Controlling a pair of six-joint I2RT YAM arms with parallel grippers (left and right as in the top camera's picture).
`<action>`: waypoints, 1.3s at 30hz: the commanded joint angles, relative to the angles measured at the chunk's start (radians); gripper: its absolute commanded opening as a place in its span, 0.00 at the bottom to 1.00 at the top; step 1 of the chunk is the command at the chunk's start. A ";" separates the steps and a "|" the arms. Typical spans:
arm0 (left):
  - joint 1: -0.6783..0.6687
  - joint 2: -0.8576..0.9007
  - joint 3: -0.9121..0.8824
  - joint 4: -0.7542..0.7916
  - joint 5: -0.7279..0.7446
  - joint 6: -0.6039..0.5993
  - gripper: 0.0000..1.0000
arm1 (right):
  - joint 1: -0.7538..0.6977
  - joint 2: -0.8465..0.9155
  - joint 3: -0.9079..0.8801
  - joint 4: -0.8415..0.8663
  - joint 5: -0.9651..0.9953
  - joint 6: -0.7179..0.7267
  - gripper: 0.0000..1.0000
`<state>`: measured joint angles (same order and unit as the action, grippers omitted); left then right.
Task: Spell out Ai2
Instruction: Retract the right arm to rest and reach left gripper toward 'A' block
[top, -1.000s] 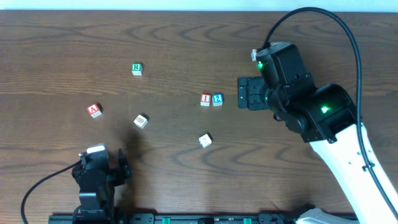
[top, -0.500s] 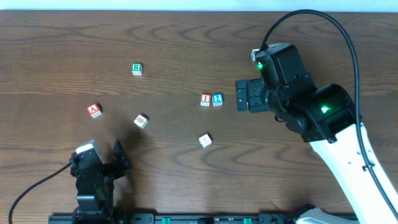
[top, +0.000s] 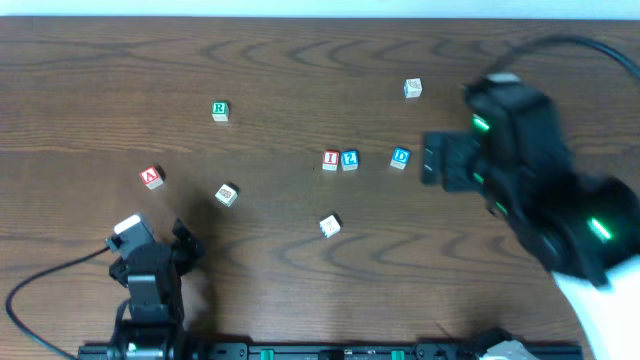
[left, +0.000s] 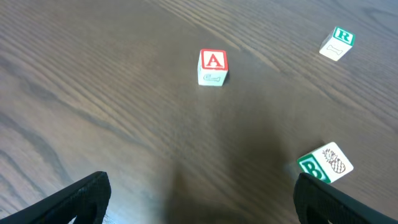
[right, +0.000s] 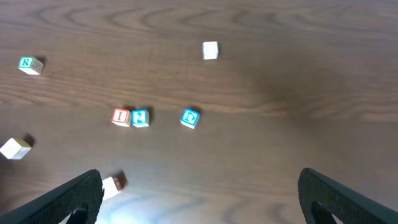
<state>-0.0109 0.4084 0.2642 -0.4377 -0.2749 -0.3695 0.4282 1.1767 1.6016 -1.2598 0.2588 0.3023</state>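
Overhead: I cube (top: 331, 160) and 2 cube (top: 349, 160) touching side by side near the middle of the tabletop (top: 300, 300), I on the left. Reads as the tail of the word already laid, with bare wood kept to its left for the first letter. A cube (top: 151, 177) well apart, toward the left edge, alone; judged the one piece not yet in line. D cube (top: 400, 157) near the 2 on its right, not touching. R cube (top: 220, 110) and white cube (top: 413, 89) toward the far edge; B cube (top: 226, 194) and one stray cube (top: 329, 226) loose between. Low by the near-left corner, left gripper (top: 184, 243) aimed roughly at the A, probably staged for that pick. Beyond the D toward the right edge, right gripper (top: 432, 160), motion-blurred; spread unreadable here. Left wrist: A ahead and centred, red letter facing up. Fingers (left: 74, 199) splayed to both lower corners, nothing between, so released and empty. B cube nearer on the right, R cube far right. Right wrist: I, 2 and D in a row, seen from high up. Right fingers (right: 323, 190) likewise wide apart, holding nothing. Surface: dark brown wood grain, soft glare in patches. Pale strip past the far edge, black rail (top: 300, 352) along the near edge; no more of the room visible.
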 joint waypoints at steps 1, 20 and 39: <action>0.005 0.105 0.082 0.013 -0.050 0.024 0.95 | -0.020 -0.090 -0.003 -0.050 0.013 -0.031 0.99; 0.123 0.753 0.354 0.104 -0.030 -0.058 0.95 | -0.022 -0.575 -0.566 -0.105 0.048 0.169 0.99; 0.123 0.935 0.357 0.335 0.032 -0.057 0.96 | -0.022 -0.575 -0.567 -0.072 0.018 0.180 0.99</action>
<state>0.1085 1.2976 0.5995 -0.1062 -0.2466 -0.4202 0.4248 0.6064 1.0370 -1.3342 0.2821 0.4641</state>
